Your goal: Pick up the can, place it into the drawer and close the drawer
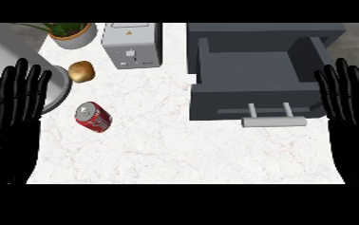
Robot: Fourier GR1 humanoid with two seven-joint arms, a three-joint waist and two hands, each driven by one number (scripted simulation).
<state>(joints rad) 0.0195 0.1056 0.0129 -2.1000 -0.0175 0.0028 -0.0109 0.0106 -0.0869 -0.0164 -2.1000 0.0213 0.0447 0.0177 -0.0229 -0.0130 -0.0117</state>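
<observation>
A white marble-veined counter (182, 153) is seen from above. At far right, a dark grey box-shaped drawer (252, 72) is pulled open, its cavity bare, with a pale bar handle (274, 121) on its near face. A grey metal boxy appliance (132, 44) is set at far centre-left, with a potted plant (71, 33) to its left. The left hand (21, 110) and right hand (342, 100) are held at the edges, fingers straight and spread, holding nothing. The red cylindrical can (93, 117) is standing upright at near left, well apart from the drawer. A brown rounded potato (82, 71) is placed just beyond it.
</observation>
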